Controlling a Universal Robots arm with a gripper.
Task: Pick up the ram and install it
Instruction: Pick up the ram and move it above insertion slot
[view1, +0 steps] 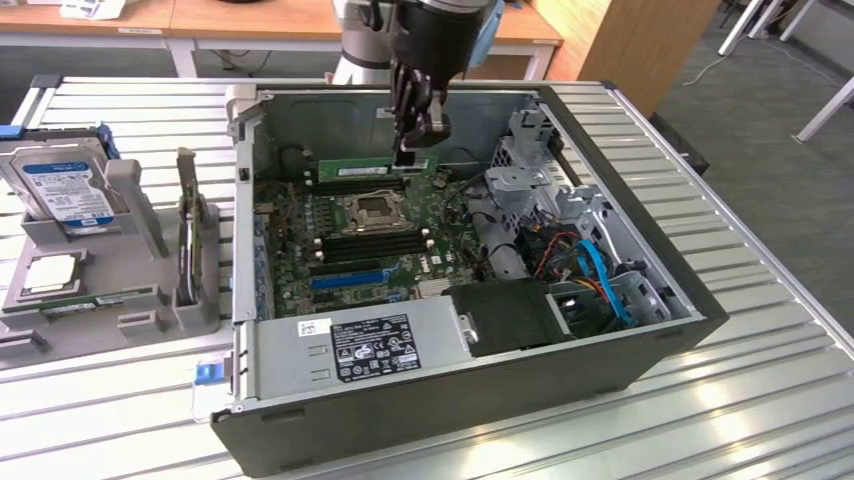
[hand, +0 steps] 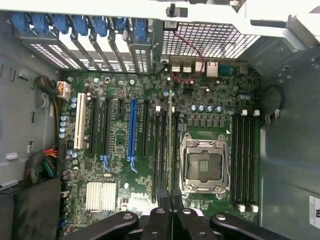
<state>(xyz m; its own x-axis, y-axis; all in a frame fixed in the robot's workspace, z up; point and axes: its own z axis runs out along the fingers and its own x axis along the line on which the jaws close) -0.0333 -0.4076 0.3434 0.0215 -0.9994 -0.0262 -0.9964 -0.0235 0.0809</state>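
My gripper (view1: 415, 150) reaches down into the open computer case (view1: 254, 400) and is shut on the ram (view1: 363, 172), a long thin green stick held on edge above the motherboard (view1: 300, 215). In the wrist view the ram (hand: 171, 140) shows edge-on as a narrow line running out from between my fingers (hand: 161, 216). It lines up over the black memory slots (hand: 161, 150), between the empty processor socket (hand: 205, 165) and the blue slot (hand: 132, 130). Whether the ram touches a slot I cannot tell. A second bank of black slots (hand: 245, 160) lies on the socket's other side.
Inside the case sit the power supply (view1: 360, 345), a metal drive cage (view1: 534, 190) and blue and red cables (view1: 607, 280). On the exterior view's left, a grey fixture (view1: 134, 195) holds a hard drive with a blue label (view1: 67, 190) and a square silver processor (view1: 51, 272).
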